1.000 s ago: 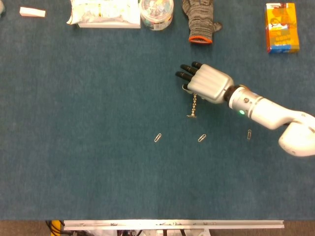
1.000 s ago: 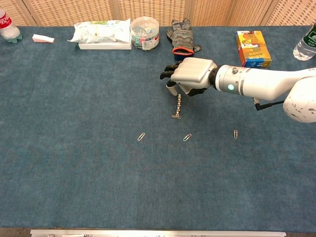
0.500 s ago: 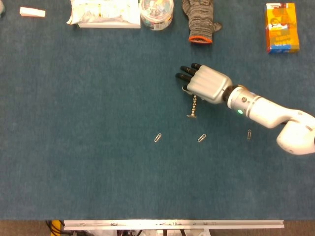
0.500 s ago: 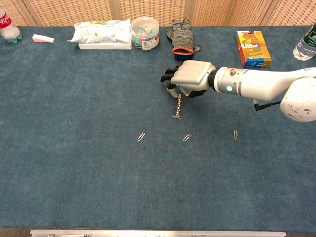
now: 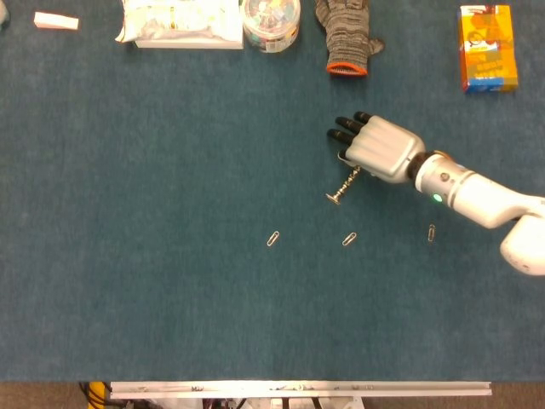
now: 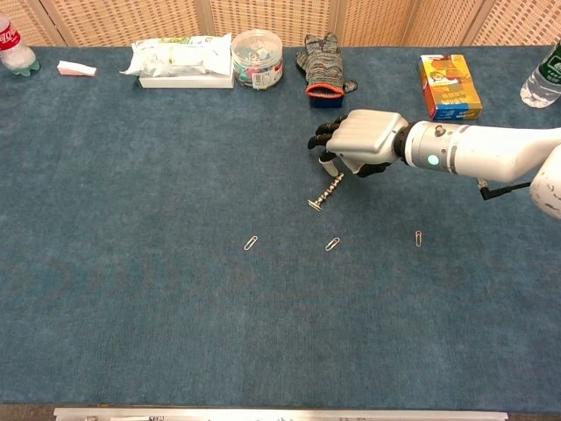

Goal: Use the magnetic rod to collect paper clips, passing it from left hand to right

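Right hand (image 5: 381, 148) over the middle of the blue table (image 5: 153, 281), knuckles up, dark fingers curled down and clenched on the upper end of the rod (image 5: 344, 187). Same hand in the chest view (image 6: 364, 140), same grasp, rod (image 6: 325, 192) slanting down and to the left from under the fingers. Flat foot of the rod low against the cloth (touching or just above, cannot tell). Left hand nowhere in either view.

Three clips lying loose, nearer the front edge than the rod: left clip (image 5: 273, 239), middle clip (image 5: 349, 239) just below the rod's foot but apart from it, right clip (image 5: 432, 233) below the forearm. None seen clinging to the rod.

Along the far edge: white packet (image 5: 181, 21), round tub (image 5: 271, 20) of coloured bits, knit glove (image 5: 345, 34) with an orange cuff, orange box (image 5: 487, 47). In the chest view, bottles at both far corners, red-labelled bottle (image 6: 16, 46) on the left.
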Controlling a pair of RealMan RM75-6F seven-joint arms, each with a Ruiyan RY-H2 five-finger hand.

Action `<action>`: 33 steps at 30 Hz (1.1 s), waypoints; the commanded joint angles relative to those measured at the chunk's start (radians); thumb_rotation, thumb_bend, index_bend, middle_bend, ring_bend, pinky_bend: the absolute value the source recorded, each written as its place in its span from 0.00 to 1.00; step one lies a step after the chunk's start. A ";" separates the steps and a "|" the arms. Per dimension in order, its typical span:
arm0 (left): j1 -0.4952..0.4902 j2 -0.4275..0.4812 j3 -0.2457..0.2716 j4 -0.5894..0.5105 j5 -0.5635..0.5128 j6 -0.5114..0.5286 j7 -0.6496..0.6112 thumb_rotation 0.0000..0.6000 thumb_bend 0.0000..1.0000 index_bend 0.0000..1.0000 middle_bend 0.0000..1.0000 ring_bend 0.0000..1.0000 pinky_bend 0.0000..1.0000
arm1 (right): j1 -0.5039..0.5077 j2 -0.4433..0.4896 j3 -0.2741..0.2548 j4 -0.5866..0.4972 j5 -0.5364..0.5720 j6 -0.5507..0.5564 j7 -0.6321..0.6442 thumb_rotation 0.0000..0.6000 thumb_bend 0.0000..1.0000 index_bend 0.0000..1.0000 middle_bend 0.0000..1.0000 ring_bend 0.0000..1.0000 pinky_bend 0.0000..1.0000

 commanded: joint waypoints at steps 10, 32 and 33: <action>0.002 0.005 0.002 -0.002 0.004 0.002 -0.015 1.00 0.09 0.60 0.13 0.00 0.16 | -0.030 0.037 0.040 -0.078 -0.006 0.107 -0.015 1.00 0.88 0.42 0.10 0.01 0.16; 0.002 0.012 0.004 -0.003 0.005 -0.003 -0.032 1.00 0.09 0.60 0.13 0.00 0.16 | -0.047 -0.004 0.075 -0.087 0.117 0.077 -0.172 1.00 0.20 0.45 0.09 0.00 0.14; 0.003 0.012 0.004 -0.003 0.005 -0.003 -0.033 1.00 0.09 0.60 0.13 0.00 0.16 | -0.047 -0.009 0.075 -0.084 0.120 0.075 -0.175 1.00 0.20 0.47 0.09 0.00 0.14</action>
